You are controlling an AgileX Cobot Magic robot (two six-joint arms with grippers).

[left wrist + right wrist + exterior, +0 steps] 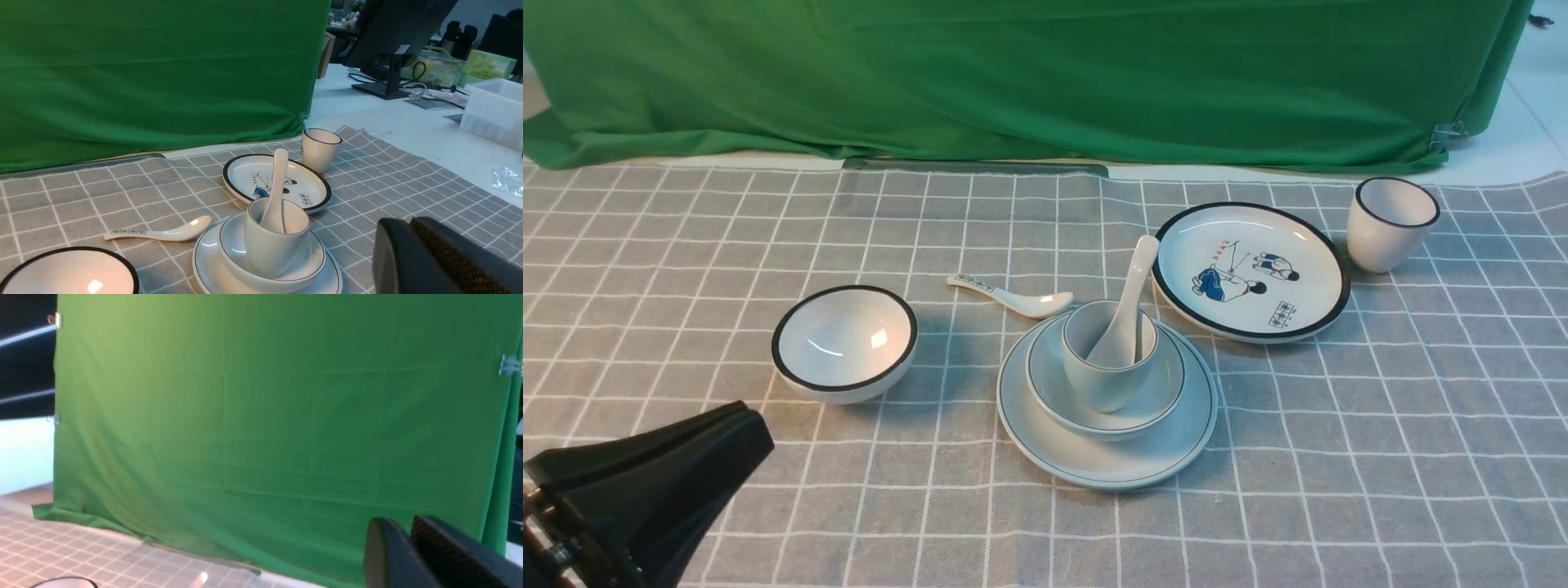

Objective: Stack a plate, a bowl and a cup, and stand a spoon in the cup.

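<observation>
The plain plate [1045, 433] lies on the checked cloth at the middle. The plain bowl [1152, 400] sits on it, the handleless cup [1098, 380] stands in the bowl, and the white spoon [1131, 298] stands in the cup, handle leaning back right. The stack also shows in the left wrist view: plate [204, 265], bowl [233, 249], cup [269, 249], spoon [278, 188]. My left gripper [756, 425] is shut and empty at the front left, clear of the stack; it also shows in the left wrist view [402, 228]. My right gripper [394, 528] is part open, raised, facing the green curtain.
A black-rimmed bowl [844, 341] stands left of the stack. A small patterned spoon [1013, 296] lies behind it. A cartoon plate [1250, 269] and a black-rimmed cup [1390, 222] stand at the back right. A green curtain [1013, 73] closes the far side.
</observation>
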